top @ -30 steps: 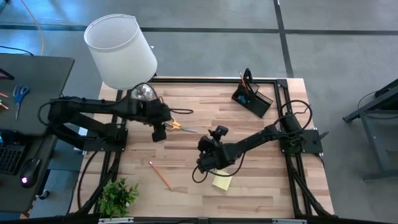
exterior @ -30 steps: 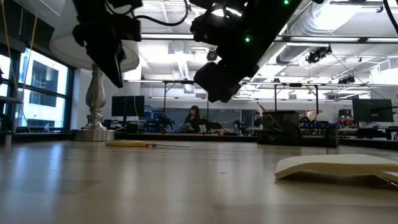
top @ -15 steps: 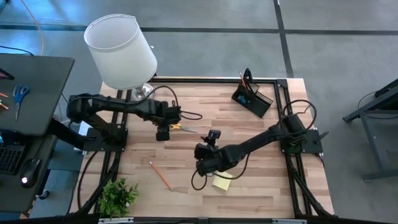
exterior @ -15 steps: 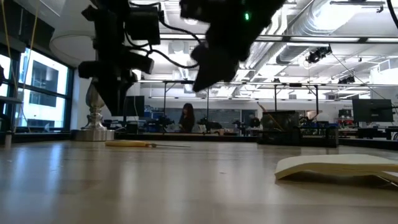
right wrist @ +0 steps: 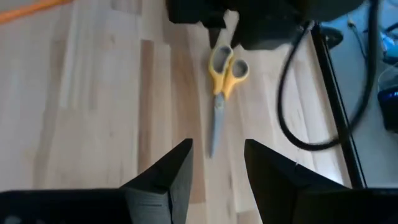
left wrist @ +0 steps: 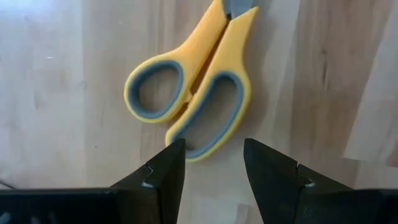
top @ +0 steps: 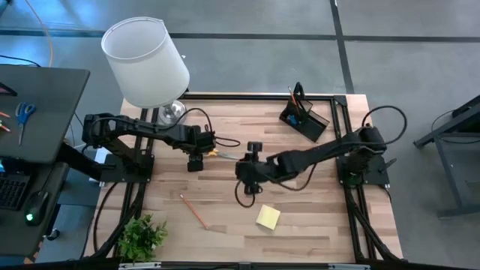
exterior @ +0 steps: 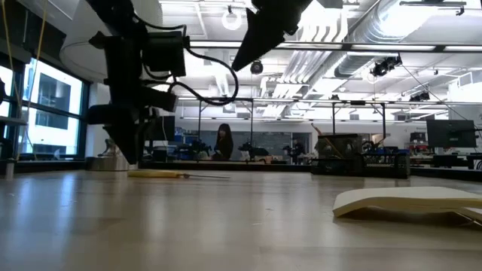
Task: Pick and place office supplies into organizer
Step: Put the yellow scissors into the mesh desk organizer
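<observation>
The right gripper point(top: 241, 171) has moved up from the sticky-note pad point(top: 268, 217) toward frame centre, fingers apart, empty. The left gripper point(top: 196, 160), fingers apart, hovers beside the yellow-handled scissors point(top: 214, 152), centre-left.

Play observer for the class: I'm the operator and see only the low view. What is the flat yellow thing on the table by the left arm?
Observer: Closed yellow-handled scissors. The left gripper is over their handles, fingers open.
Operator: Where's the organizer?
Observer: The black organizer sits at a corner of the table on the right arm's side.
Operator: And the right gripper?
Observer: The right gripper is mid-table, facing the scissors' blades, fingers apart and empty.
</observation>
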`<state>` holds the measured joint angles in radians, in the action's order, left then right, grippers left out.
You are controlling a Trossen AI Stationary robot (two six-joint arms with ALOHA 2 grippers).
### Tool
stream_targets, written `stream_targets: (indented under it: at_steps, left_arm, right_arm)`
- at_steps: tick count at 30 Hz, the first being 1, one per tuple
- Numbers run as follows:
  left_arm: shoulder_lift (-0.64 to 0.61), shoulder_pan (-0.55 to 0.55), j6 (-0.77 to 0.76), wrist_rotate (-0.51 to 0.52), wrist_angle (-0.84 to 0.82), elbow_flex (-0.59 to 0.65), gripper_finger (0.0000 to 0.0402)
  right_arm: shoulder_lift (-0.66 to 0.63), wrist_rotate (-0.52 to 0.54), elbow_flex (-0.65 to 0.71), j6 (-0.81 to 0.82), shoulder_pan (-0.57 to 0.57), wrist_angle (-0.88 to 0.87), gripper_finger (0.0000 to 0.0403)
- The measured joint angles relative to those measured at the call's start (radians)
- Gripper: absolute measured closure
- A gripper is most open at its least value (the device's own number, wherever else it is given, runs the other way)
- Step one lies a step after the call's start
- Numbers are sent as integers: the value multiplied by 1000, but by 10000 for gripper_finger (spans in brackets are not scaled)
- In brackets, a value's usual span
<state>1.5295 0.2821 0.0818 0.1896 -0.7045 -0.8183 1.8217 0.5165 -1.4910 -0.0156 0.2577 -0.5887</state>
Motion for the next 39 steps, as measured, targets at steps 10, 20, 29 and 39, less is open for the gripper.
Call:
stream_targets:
  at_steps: [10,20,29,39]
  left_arm:
    - [0,0,69,-73,36,1,248]
    - [8,0,70,-103,64,1,248]
    - [90,34,42,-128,95,1,247]
    - [112,83,42,-155,99,-1,265]
  right_arm:
    - [-150,-31,1,-76,-57,-3,265]
    - [-276,-63,169,-61,-56,96,265]
    - [-460,-35,351,-24,-86,227,265]
    - [-614,76,496,-37,-87,396,265]
